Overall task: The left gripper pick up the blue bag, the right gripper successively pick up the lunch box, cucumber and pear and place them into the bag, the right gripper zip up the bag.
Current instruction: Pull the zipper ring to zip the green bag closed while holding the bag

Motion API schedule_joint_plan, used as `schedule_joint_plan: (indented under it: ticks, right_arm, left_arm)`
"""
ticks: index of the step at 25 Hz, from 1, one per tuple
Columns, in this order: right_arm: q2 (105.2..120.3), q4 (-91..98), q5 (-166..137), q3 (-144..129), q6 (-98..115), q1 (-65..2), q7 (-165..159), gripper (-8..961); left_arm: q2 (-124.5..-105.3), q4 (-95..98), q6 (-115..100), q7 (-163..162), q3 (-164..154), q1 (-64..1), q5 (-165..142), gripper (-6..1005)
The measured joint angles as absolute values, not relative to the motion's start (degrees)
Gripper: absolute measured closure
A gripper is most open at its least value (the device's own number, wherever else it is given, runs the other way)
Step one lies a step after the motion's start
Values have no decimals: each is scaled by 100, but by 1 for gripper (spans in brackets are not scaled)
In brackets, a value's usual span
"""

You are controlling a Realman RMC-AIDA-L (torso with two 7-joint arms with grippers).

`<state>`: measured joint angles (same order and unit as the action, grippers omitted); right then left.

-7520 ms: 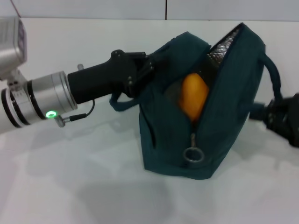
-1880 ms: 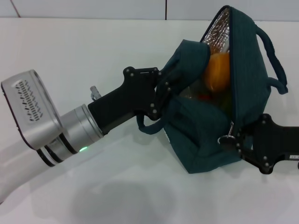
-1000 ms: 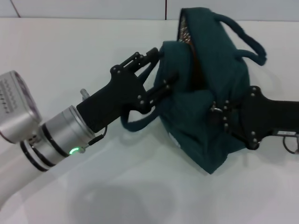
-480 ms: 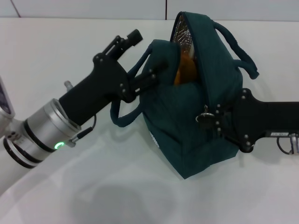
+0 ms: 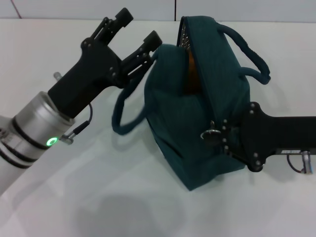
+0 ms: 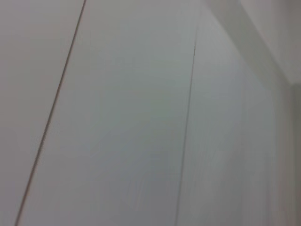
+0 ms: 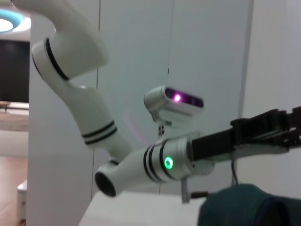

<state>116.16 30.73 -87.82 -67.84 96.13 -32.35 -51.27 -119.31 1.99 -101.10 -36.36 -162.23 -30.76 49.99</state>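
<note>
A: Where does the blue bag (image 5: 207,118) stand?

B: On the white table (image 5: 98,197), toward its far edge and a little right of the middle, standing upright. Its mouth is open only at the far end, where silver lining and a strip of the orange pear (image 5: 191,74) show in the slot. One loop handle hangs loose on the left side, the other arches over the right.

A: And the left gripper (image 5: 134,33)?

B: It reaches in from the table's left edge, raised, with its fingers spread apart. One fingertip (image 5: 152,38) touches the bag's upper left flap; the other stands free in the air, holding nothing.

A: What about the right gripper (image 5: 213,135)?

B: It comes in from the right edge, low against the bag's right side. Its fingers are pressed together on the zipper pull (image 5: 211,135), the silver ring, roughly halfway along the zip.

A: Do the lunch box or cucumber show?

B: Neither can be made out. The right wrist view shows just a corner of the bag's fabric and the left arm beyond it.
</note>
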Motion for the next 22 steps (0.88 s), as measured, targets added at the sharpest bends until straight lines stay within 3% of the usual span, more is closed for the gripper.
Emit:
schedule_joint_plan:
  ticks: [15, 22]
  right_arm:
    - [11618, 2262, -6286, -7901, 9509, -3398, -3594, 937]
    - [11618, 2258, -5504, -8622, 9096, -3505, -3496, 937]
  left_arm:
    - [-11951, -394, -11187, -3227, -16269, -1627, 4147, 112]
    - [-11961, -346, -10526, -3245, -16272, -1658, 3312, 121]
